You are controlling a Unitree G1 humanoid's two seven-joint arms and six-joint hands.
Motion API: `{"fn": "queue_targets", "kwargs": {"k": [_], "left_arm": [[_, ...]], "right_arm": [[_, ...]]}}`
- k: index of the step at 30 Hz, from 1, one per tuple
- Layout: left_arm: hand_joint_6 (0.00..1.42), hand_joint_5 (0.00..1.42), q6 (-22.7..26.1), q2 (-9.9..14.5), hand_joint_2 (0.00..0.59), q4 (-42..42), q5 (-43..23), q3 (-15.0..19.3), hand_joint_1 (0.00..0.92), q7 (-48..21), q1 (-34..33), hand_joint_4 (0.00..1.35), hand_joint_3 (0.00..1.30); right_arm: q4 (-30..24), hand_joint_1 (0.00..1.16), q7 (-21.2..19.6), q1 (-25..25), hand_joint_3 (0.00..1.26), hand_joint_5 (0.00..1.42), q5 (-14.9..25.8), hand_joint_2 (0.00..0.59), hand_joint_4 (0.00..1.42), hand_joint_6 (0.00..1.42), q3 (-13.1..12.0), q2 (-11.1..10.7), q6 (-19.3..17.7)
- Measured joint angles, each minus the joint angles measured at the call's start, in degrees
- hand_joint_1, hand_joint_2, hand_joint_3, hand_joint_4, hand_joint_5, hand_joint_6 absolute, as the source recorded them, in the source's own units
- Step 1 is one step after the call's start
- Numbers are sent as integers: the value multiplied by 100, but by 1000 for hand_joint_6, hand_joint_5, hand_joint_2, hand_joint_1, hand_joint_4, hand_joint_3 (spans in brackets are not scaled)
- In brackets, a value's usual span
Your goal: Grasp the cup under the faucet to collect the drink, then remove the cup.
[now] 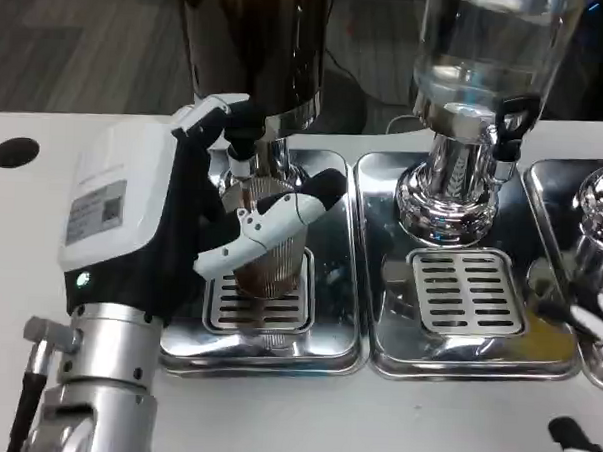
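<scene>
While the big dark drink dispenser point(254, 54) stands at the back of the white table point(21, 224), the cup job looks unfinished. It sits on a shiny metal tray point(326, 352). Next to that one is a second tray point(455, 368) with a clear dispenser point(479, 54) on it, and that one has a slotted grate point(466, 290) with nothing on it.

The left arm point(100, 377) comes up from the bottom of the picture. It is thick and silver, and it points toward the dark dispenser. The left hand point(172, 215) has its white back turned to the camera. Its fingers point(272, 220) are at the faucet, in front of and above the ribbed cup point(272, 265), so the hand is not holding the cup. One finger reaches up near the faucet point(243, 148).

The cup stands on the drip grate point(263, 309) of the first tray, right under the faucet. But grabbing the cup is still to come. I cannot tell if any drink is pouring or how full the cup is, because the hand hides the top. Filling it and then taking it away are still left, I think.

The right hand point(577, 443) shows as a few fingers along the right edge and a small tip at the bottom right corner, well away from the cup. It is spread wide.
</scene>
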Motion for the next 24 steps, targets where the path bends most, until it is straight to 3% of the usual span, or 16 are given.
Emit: {"fn": "queue_targets", "kwargs": {"k": [5, 16, 19, 24], "left_arm": [[1091, 903, 0, 0, 31, -13, 2, -2, 0, -1, 11, 353, 387], [1091, 902, 0, -2, 31, -13, 13, -4, 0, -4, 7, 349, 372], [1034, 797, 0, -3, 12, -9, 12, -4, 0, -3, 1, 29, 59], [965, 741, -464, -7, 1, 226, -661, 178, 0, 242, 83, 0, 0]], "right_arm": [[-1, 566, 54, -114, 138, 32, 78, 411, 12, 0, -135, -119, 133], [-22, 572, 177, -201, 139, 36, 144, 405, 12, 0, -172, -130, 269], [-22, 574, 204, -217, 139, 37, 173, 403, 16, 0, -172, -130, 272], [-16, 577, 221, -256, 139, 37, 204, 402, 20, 0, -168, -127, 274]]}}
